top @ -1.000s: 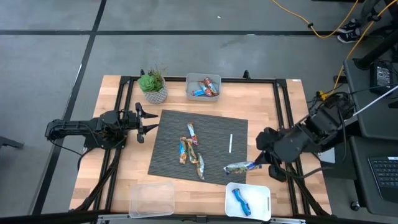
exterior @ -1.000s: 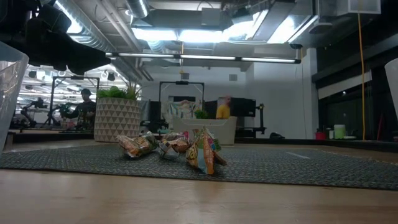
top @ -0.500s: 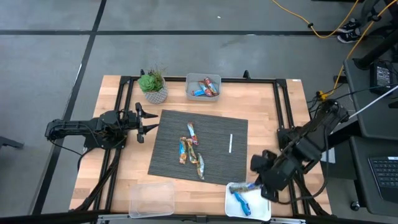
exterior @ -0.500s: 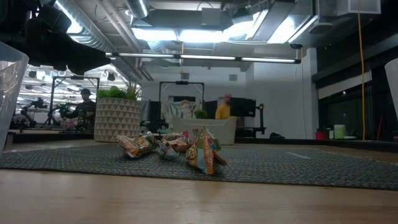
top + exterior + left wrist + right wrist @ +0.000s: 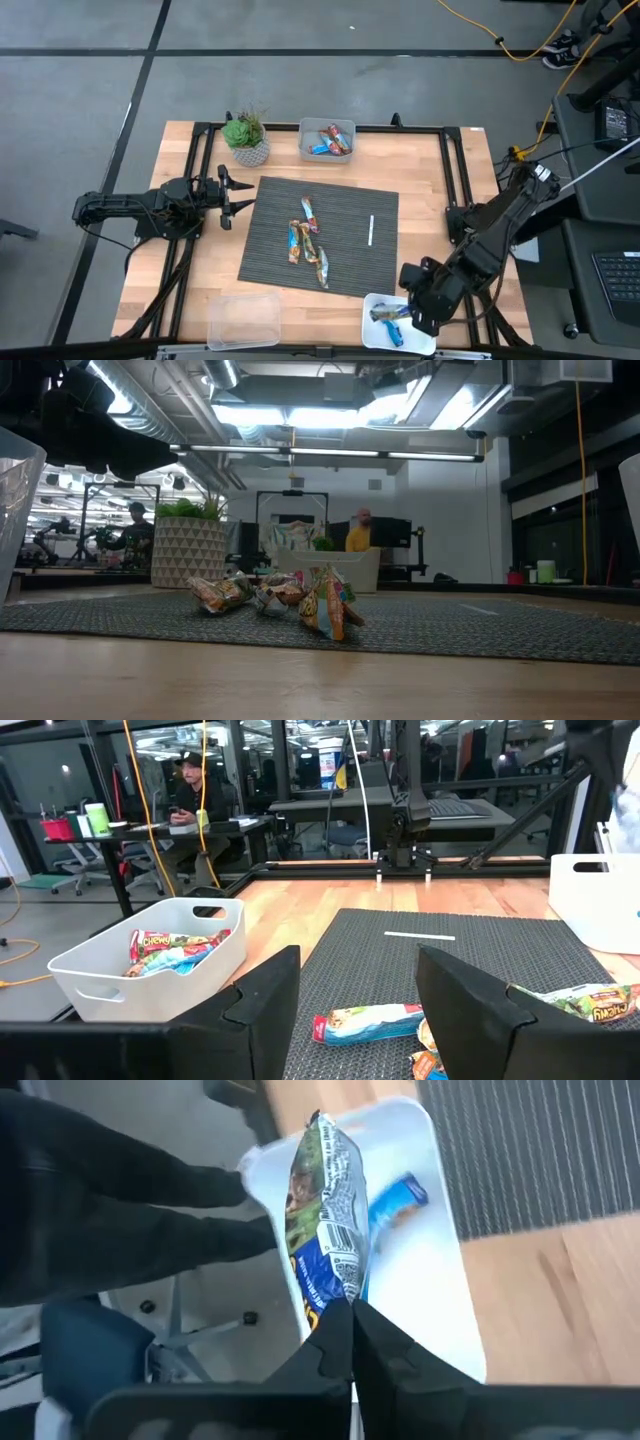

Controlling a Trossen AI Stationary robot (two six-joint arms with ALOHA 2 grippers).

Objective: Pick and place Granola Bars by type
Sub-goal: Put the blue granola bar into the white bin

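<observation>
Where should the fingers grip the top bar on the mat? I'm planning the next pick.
Grip the top bar across its narrow middle, from straight above. It lies flat on the mat, running toward and away from the plant side, so the fingers should close from left and right. Its lower end nears another bar.

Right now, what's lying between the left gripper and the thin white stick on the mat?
In the high view, four granola bars lie clustered on the striped mat between the left gripper and the white stick.
</observation>
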